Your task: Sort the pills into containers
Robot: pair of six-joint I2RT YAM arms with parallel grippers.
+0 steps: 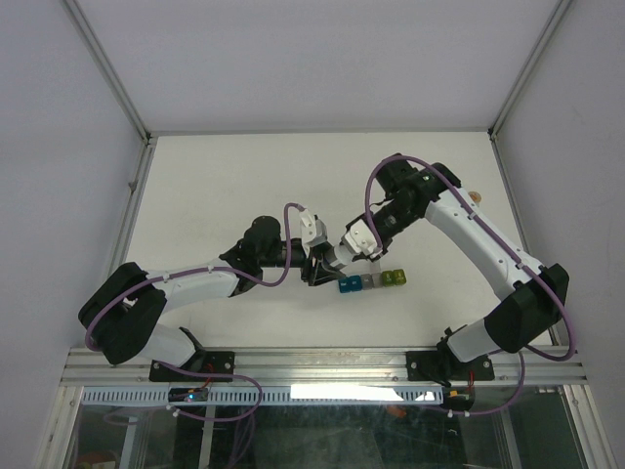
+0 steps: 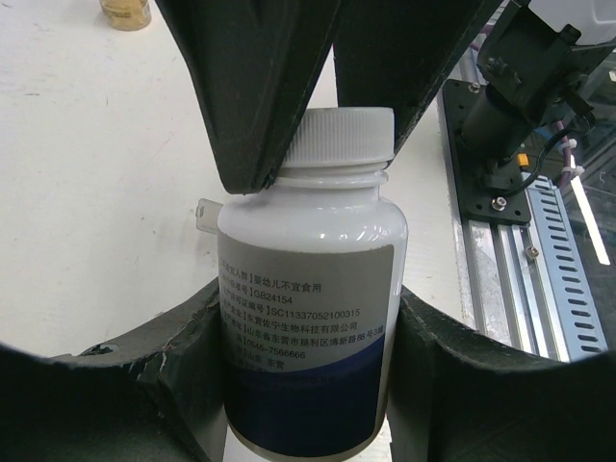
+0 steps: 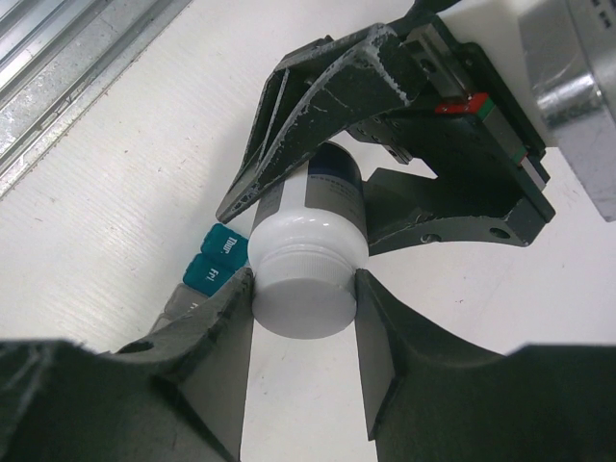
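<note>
A white bottle with a dark-banded label (image 2: 308,327) is held between both grippers well above the table. My left gripper (image 2: 308,385) is shut on the bottle's body. My right gripper (image 3: 303,289) is shut on its white ribbed cap (image 3: 300,298), with one pad on each side; its dark fingers (image 2: 260,87) reach down to the cap (image 2: 342,135) in the left wrist view. The containers (image 1: 371,281), a strip of blue, teal, grey and green cubes, lie on the table just right of the bottle, and the blue and teal ones (image 3: 214,258) show beside my right finger. No pills show.
A small amber bottle (image 2: 125,12) stands far off on the table; it also shows near the right arm's elbow (image 1: 476,196). The metal rail with the arm bases (image 1: 322,363) runs along the near edge. White walls close off the table's far and side edges.
</note>
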